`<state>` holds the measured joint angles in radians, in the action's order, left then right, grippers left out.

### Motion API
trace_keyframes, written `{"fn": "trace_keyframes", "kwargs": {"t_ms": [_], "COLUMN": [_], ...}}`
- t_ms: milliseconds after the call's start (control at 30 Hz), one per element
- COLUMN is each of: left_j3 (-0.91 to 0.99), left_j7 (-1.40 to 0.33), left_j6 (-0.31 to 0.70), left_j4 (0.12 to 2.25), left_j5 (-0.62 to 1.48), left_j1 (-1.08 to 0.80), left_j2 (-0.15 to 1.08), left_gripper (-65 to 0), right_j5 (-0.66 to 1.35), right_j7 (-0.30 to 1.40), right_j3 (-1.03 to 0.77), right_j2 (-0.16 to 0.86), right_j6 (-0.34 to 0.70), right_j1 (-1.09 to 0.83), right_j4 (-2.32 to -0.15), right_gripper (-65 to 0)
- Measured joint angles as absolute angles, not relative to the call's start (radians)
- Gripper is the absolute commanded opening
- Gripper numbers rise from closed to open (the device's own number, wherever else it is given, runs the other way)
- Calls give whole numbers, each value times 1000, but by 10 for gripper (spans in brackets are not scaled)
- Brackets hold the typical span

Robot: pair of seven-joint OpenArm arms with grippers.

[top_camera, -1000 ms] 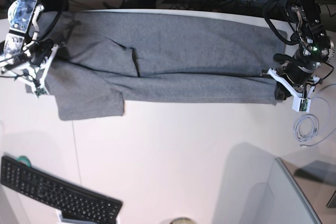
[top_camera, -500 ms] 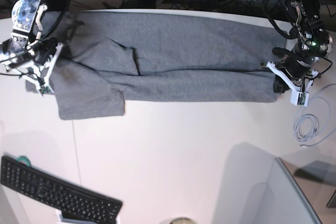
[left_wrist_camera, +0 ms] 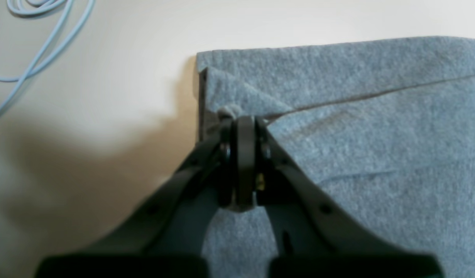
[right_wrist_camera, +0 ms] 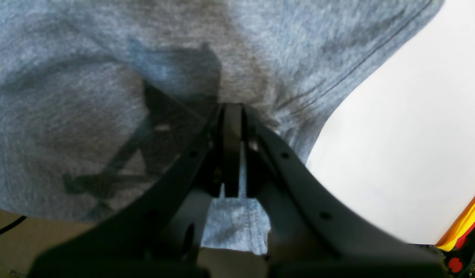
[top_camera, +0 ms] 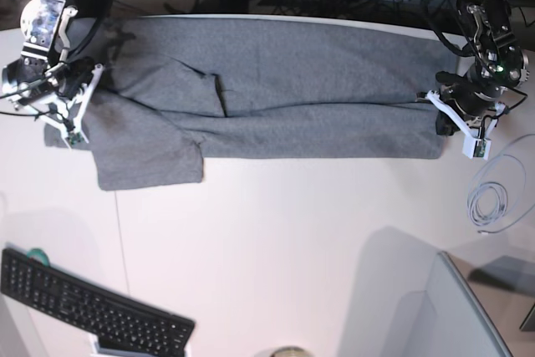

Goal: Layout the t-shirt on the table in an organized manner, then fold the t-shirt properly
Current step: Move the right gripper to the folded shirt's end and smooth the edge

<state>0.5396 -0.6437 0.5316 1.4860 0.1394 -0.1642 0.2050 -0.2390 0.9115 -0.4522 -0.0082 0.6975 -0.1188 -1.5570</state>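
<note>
Here both hands, left hand (left_wrist_camera: 243, 123) and right hand (right_wrist_camera: 232, 110), apparently pinch the t-shirt (top_camera: 276, 98) beside a cable (top_camera: 489, 205).

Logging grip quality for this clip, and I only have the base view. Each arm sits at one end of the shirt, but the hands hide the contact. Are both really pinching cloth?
Observer: Yes for the left gripper. Its wrist view shows the jaws shut on a small bunch of the t-shirt near a corner.
Operator: And the right?
Observer: The right gripper is also shut, with cloth puckered at its tips.
Operator: Is the fabric lifted there?
Observer: In the right wrist view the shirt lies about flat on the table, with a hem showing under the gripper.
</note>
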Motion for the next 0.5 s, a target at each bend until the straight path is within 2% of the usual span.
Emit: {"fn": "trace_keyframes", "kwargs": {"t_ms": [500], "left_j3": [481], "left_j7": [-643], "left_j6": [528], "left_j4": [1431], "left_j5": [136], "left_j1": [-161], "left_j2": [215], "left_gripper": [-650], "right_j5": [-239], "right_j7": [912], "right_j3": [-452], "right_j2": [-8], "right_j6": [698], "right_j1": [-118], "right_j4": [-1557], "right_gripper": [-635]}}
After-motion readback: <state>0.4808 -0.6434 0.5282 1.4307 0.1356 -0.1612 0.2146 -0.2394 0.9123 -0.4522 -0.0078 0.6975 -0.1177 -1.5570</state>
